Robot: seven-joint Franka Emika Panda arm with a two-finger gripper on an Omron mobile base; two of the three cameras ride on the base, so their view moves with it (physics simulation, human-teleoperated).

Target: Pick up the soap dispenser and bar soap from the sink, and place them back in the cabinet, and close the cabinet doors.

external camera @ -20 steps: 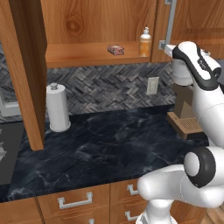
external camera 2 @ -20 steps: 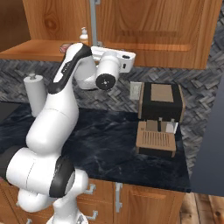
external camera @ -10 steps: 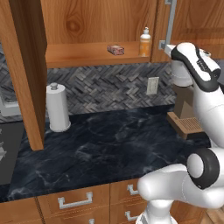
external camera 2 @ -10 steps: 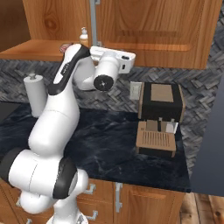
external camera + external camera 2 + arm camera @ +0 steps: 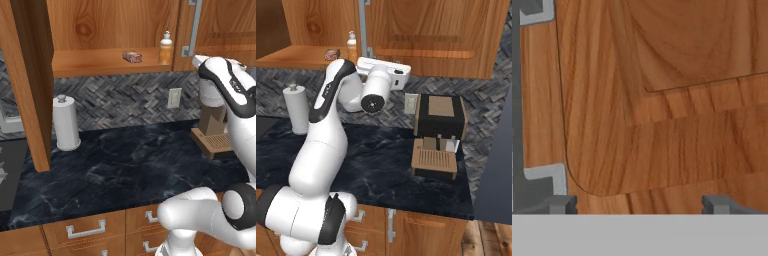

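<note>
Gripper (image 5: 639, 202): 2 dark fingertips (image 5: 559, 204) are standing wide apart in the hand view, with nothing between them. They are pointing at the raised-panel face of a cabinet door (image 5: 662, 100) at very close range; whether they are touching the wood cannot be told. The silver bar handle (image 5: 534, 100) is running along the left edge of that view, beside the left fingertip and not inside the jaws.

Change since the earlier frames: the arm's wrist is sitting a little nearer the door's lower edge than 1 second ago. The bottle, the bar and the counter items are lying exactly where they were.

Cabinet (image 5: 100, 30): warm-brown wood, its interior open to the room. 1 door is standing swung out at the left (image 5: 30, 85), edge-on to the left base view. The other door (image 5: 220, 25), at the right, is facing the room, its long silver handle upright near its left edge.

Soap dispenser (image 5: 166, 48): orange-amber bottle with white pump top, standing upright on the cabinet's shelf (image 5: 85, 62) at its right end, just beside the right door.

Bar soap (image 5: 132, 56): small reddish-brown block with a paler face, lying flat on the same shelf, left of the bottle and apart from it.

Other items: paper-towel roll (image 5: 66, 122) upright on the dark marbled counter (image 5: 130, 170); coffee machine (image 5: 438, 135) at the right.
</note>
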